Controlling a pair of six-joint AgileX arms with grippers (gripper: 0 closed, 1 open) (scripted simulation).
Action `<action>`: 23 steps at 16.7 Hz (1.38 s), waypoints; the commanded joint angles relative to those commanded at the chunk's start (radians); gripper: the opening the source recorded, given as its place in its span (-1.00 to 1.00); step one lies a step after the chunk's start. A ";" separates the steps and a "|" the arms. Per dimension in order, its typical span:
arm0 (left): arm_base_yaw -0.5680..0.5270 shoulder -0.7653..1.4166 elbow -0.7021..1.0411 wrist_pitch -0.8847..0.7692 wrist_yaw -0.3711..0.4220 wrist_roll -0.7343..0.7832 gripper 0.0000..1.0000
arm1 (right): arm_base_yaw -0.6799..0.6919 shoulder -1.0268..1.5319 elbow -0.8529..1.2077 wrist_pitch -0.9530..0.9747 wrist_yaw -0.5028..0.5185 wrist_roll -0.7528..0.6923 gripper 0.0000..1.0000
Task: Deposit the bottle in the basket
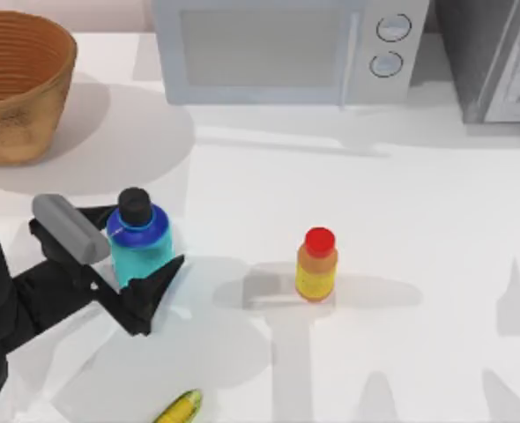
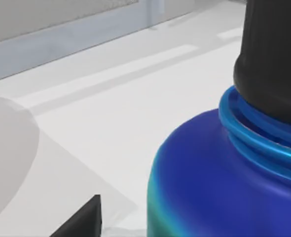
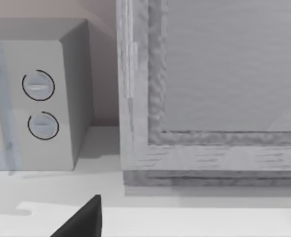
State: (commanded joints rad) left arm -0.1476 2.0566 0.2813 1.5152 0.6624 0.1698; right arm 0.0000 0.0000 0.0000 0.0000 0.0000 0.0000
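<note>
Far left at the back: basket point(image 1: 18, 84), well apart from the bottle point(image 1: 141, 242), so a lift and a carry across the table point(image 1: 401, 203) probably needed. Left gripper point(image 1: 137, 256) low around the bottle, jaws spread, one at each side, seemingly placed for a side grasp and not yet pinching. Standing right of it, a yellow bottle point(image 1: 316, 264). Top view gives this layout; left wrist view gives the blue shoulder point(image 2: 204, 173) very close. Right wrist view faces a microwave point(image 3: 37, 94); right jaws: cannot tell.
</note>
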 joint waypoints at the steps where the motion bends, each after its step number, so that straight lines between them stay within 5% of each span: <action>1: 0.000 0.000 0.000 0.000 0.000 0.000 1.00 | 0.000 0.000 0.000 0.000 0.000 0.000 1.00; 14: 0.000 0.000 0.000 0.000 0.000 0.000 -0.96 | 0.000 0.000 0.000 0.000 0.000 0.000 1.00; 23: 0.000 -0.001 -0.001 0.000 0.000 0.001 -1.00 | 0.000 0.000 0.000 0.000 0.000 0.000 1.00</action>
State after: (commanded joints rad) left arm -0.1472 2.0555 0.2800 1.5150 0.6629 0.1710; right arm 0.0000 0.0000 0.0000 0.0000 0.0000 0.0000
